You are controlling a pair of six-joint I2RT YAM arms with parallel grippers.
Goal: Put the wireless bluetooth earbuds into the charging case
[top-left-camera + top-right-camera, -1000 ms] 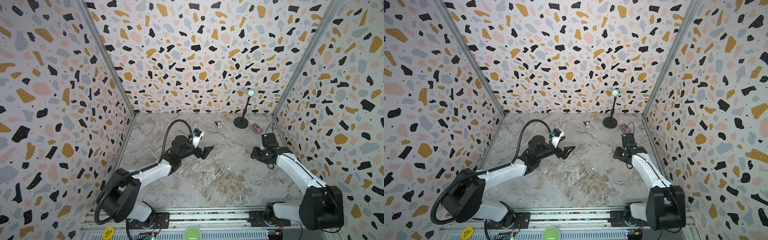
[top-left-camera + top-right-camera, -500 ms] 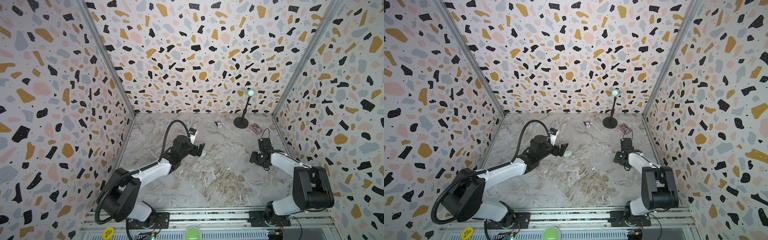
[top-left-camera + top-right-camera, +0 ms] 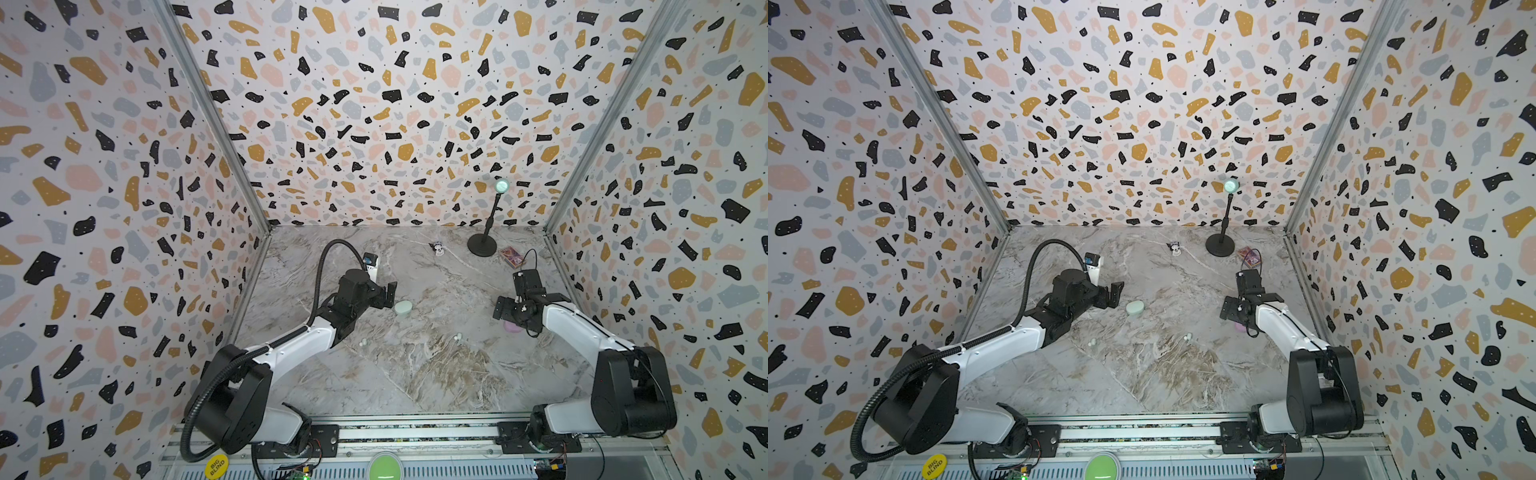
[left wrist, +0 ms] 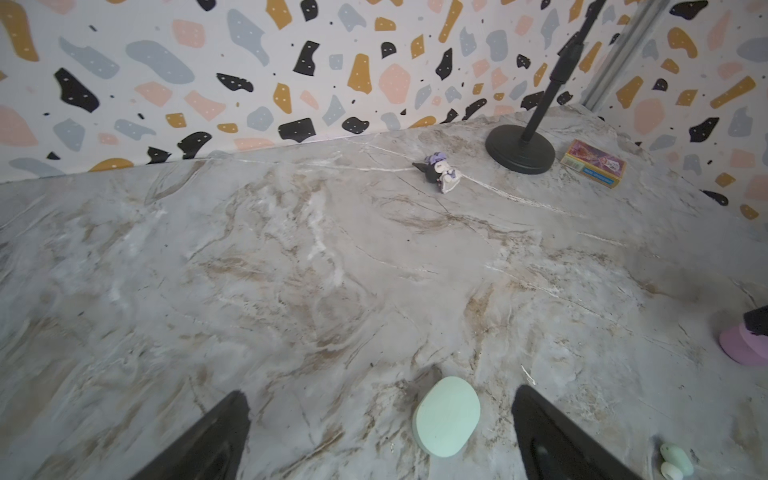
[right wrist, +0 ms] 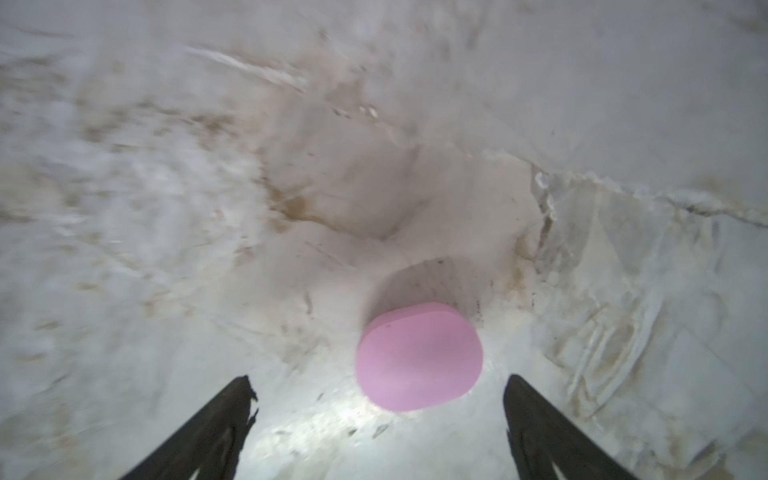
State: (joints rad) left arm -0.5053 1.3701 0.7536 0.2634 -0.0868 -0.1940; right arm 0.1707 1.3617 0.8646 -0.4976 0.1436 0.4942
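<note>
- Looking in a top view, you find two mint earbuds (image 3: 364,341) loose on the table (image 3: 415,382), neither cased.
- Left wrist: your left hand (image 4: 380,436) gapes empty, shut mint case (image 4: 446,415) just ahead.
- Right wrist: your right hand (image 5: 380,428) gapes empty by the shut pink case (image 5: 419,356).

Your tabletop (image 3: 415,374) has a smooth, marble-look finish with a faint sheen. The mint case (image 4: 446,415) and the pink case (image 5: 419,356) both look like smooth, matt plastic. At one o'clock in both top views, the stand base (image 3: 482,249) is matt black, and the small box (image 4: 593,163) beside it looks like glossy printed card. The corner rails (image 3: 212,108) are bare, dull metal.
</note>
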